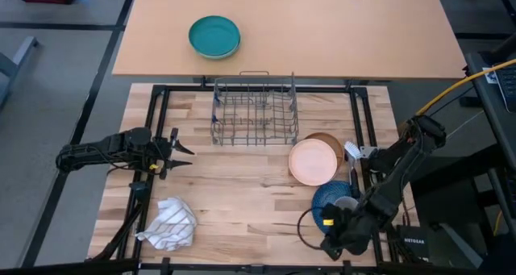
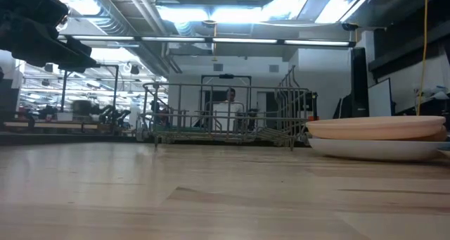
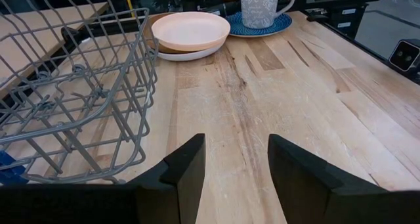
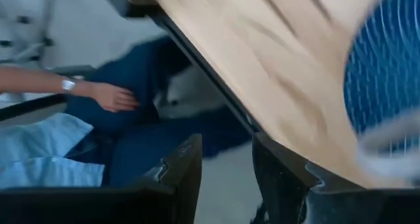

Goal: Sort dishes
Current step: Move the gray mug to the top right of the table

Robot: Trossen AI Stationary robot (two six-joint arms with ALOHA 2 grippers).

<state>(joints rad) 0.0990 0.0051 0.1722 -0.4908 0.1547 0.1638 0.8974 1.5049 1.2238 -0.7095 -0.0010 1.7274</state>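
At the table's near right corner I see my right gripper (image 1: 329,244) open and empty beside the blue plate (image 1: 326,196), left gripper (image 1: 184,151) open, empty too.

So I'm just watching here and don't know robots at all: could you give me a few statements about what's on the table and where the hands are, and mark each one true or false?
1. The wire dish rack is empty. True.
2. The grey mug stands on the white plate. False: it stands on the blue plate.
3. The peach-pink bowl rests on the white plate. True.
4. The left hand grips the striped cloth. False: it is open and holds nothing; the cloth lies apart from it.
5. The right hand is at the table's near edge by the blue plate. True.
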